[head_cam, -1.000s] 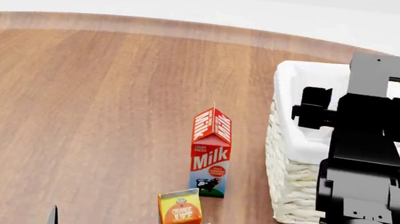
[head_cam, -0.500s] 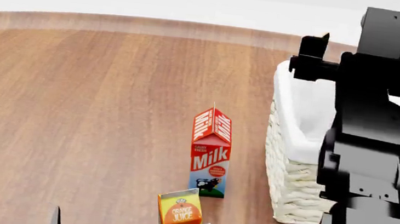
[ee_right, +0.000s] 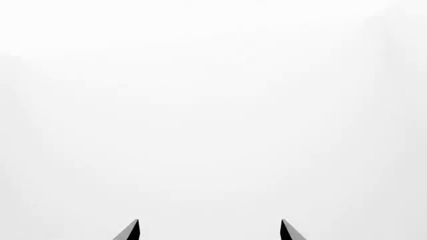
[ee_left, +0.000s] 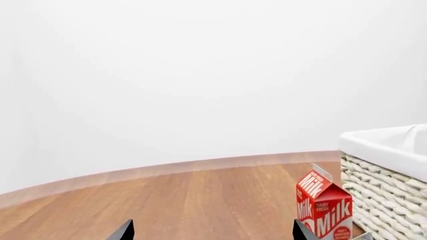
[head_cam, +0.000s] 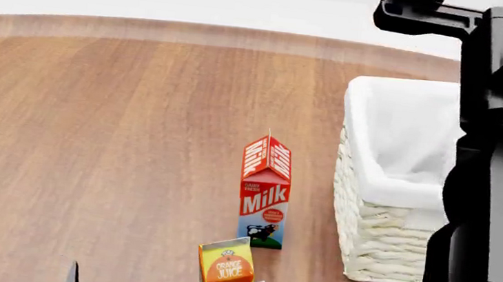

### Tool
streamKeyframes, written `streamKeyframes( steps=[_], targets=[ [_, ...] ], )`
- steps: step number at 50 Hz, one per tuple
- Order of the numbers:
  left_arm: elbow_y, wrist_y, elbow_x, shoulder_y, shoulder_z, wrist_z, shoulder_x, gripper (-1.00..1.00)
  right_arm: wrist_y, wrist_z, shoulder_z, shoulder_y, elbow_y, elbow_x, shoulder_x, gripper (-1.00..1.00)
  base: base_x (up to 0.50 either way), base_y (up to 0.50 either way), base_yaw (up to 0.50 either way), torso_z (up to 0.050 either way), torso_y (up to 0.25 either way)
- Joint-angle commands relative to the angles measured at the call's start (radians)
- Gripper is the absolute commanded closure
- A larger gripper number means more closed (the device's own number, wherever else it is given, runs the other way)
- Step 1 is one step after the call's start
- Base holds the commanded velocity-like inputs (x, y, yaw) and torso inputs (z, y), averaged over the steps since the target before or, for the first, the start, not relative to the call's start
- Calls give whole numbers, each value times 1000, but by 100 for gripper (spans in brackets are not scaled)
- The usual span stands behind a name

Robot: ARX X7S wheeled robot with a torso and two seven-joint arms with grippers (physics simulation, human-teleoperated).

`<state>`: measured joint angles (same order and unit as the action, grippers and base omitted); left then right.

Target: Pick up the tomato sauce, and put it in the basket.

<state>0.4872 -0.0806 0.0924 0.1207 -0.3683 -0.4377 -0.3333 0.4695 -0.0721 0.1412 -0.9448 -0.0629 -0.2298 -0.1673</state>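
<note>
While both jaws gape empty, right arm [head_cam: 501, 137] raised beside basket [head_cam: 385, 188], tomato sauce unseen.

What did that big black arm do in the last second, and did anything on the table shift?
The right arm rose from low over the basket to high above it, its gripper now open, empty and facing blank white. Nothing was visibly grabbed or dropped. The milk carton, orange juice carton, basket and left gripper stayed put.
</note>
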Motion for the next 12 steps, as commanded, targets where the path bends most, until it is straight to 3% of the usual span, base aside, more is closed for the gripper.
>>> streamKeyframes(
  steps=[1,12],
  targets=[
    [4,1,0,0,-3,-4,-4,-100,160,20,74,241,-555,-91,-10,-100,0,0,0,0,0],
    [10,-1,1,-1,-5,-8,-8,-100,120,9,83,413,-688,-109,-6,-100,0,0,0,0,0]
  ],
)
